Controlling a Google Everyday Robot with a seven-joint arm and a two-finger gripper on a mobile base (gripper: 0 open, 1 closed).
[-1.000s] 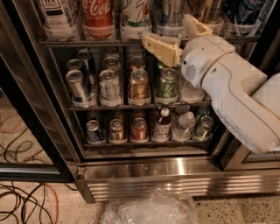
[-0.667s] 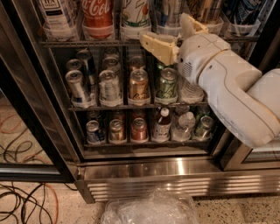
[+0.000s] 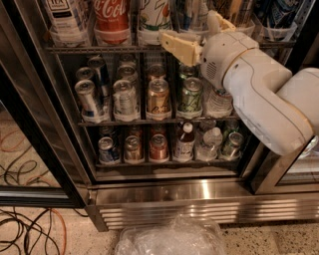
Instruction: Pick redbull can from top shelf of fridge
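The fridge stands open in front of me with its wire racks full of drinks. On the top shelf stand a white bottle, a red Coca-Cola can, a white and green can and, to their right, a silver and blue can that I take for the redbull can; only its lower part shows. My gripper is at top-shelf height in front of that can, open. One cream finger lies to the can's left and the other to its right. I cannot tell whether they touch it.
More slim silver and blue cans stand at the left of the middle rack, beside silver, gold and green cans. The bottom rack holds cans and small bottles. A crumpled clear plastic bag lies on the floor in front, and cables at the left.
My gripper has shifted slightly left, staying at about the same height. Nothing on the shelves has moved.
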